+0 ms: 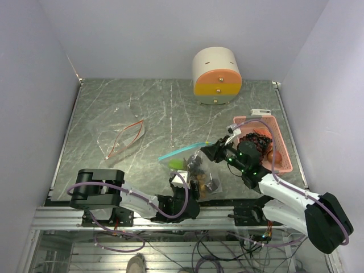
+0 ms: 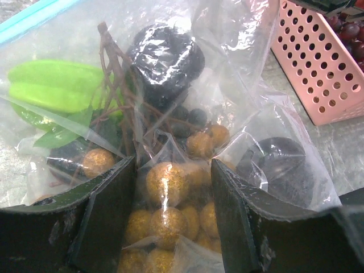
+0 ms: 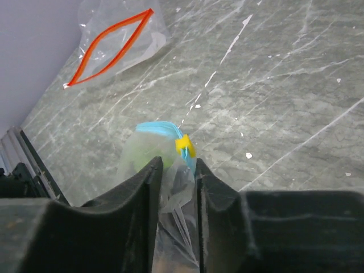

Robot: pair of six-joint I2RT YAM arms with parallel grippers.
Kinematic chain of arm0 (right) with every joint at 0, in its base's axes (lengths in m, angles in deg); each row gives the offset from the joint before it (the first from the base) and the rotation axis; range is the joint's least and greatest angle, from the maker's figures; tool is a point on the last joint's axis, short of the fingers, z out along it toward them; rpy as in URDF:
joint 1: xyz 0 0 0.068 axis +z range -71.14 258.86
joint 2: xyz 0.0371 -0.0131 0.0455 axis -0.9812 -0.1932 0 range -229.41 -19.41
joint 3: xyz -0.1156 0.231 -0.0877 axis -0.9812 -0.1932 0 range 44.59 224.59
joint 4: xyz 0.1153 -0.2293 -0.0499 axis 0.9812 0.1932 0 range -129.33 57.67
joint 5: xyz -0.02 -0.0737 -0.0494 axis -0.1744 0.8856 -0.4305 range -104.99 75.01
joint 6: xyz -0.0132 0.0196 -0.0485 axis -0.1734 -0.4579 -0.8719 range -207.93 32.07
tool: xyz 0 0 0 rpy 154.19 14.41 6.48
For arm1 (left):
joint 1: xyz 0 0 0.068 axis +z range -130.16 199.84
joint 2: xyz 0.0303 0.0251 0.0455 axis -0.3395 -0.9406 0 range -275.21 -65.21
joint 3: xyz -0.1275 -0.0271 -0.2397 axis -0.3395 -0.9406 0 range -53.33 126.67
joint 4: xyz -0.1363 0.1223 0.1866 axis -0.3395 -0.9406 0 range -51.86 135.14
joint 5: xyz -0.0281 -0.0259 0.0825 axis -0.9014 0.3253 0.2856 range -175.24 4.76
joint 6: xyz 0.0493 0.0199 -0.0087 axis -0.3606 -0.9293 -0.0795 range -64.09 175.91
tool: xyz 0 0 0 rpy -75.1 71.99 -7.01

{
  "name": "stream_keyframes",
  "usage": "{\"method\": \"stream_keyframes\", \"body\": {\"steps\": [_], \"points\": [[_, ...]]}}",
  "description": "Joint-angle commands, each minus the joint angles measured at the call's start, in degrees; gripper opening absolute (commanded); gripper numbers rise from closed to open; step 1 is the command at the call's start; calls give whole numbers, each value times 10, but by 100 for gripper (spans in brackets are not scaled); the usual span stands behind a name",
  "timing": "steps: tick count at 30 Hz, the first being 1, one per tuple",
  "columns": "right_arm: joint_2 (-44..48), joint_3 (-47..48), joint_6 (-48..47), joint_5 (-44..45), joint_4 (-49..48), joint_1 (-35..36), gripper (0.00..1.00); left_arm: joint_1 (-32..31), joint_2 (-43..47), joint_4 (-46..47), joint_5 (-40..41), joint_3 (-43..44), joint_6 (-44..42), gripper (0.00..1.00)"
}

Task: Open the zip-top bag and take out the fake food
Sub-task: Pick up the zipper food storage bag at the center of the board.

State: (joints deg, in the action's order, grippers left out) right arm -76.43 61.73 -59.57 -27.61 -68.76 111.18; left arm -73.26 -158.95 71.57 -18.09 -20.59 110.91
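**Q:** Where is the zip-top bag (image 1: 183, 160)?

**A:** On the table (image 1: 170, 108), toward 6 o'clock in the top view, just ahead of my two bases. Its blue zip strip (image 3: 156, 126) faces 10 o'clock there.

**Q:** And the fake food?

**A:** My left wrist view shows a green piece (image 2: 57, 85) at 10 o'clock inside the plastic. A dark purple grape bunch (image 2: 165, 57) sits at 12, and a tan-brown grape bunch (image 2: 165, 182) lies low in the middle. More toy food lies in the pink basket (image 1: 284, 149) at 3 o'clock of the bag, including dark red grapes (image 2: 348, 31) and a reddish-orange round fruit (image 1: 274, 156).

**Q:** What is your left gripper (image 2: 173, 170) doing?

**A:** It is clamped on the bag's bottom end, with the tan-brown bunch bulging between its fingers.

**Q:** Your right gripper (image 3: 177, 168)?

**A:** Its fingers stand narrow at the bag's top edge, with clear film between them and the yellow slider (image 3: 185, 146) just at the tips. I cannot tell whether they actually pinch the film.

**Q:** Anything else on the table?

**A:** A second clear bag with a red zip strip (image 1: 125, 136) lies flat at 10 o'clock of the filled one, well apart. A round cream container with an orange-and-yellow front (image 1: 216, 74) stands at 12 to 1 o'clock, by the back wall.
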Motion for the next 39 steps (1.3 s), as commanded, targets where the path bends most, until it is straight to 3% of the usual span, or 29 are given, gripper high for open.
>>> {"method": "stream_keyframes", "body": {"steps": [1, 6, 11, 20, 30, 39], "points": [[2, 11, 7, -2, -14, 2, 20, -10, -10, -48, -12, -3, 13, 66], [40, 11, -35, 6, 30, 2, 0, -11, 42, -83, -7, -5, -9, 68], [89, 14, -76, -5, 70, 3, 0, -21, 134, -170, -3, 22, -66, 70], [139, 21, -138, -115, 86, 3, 0, -11, 327, -126, -105, 49, -323, 73], [168, 41, -182, -278, 79, 3, 0, 181, 424, -106, -453, 44, -419, 68], [131, 160, -244, -255, 155, 2, 0, 260, 339, -77, -512, 100, -452, 71]]}}
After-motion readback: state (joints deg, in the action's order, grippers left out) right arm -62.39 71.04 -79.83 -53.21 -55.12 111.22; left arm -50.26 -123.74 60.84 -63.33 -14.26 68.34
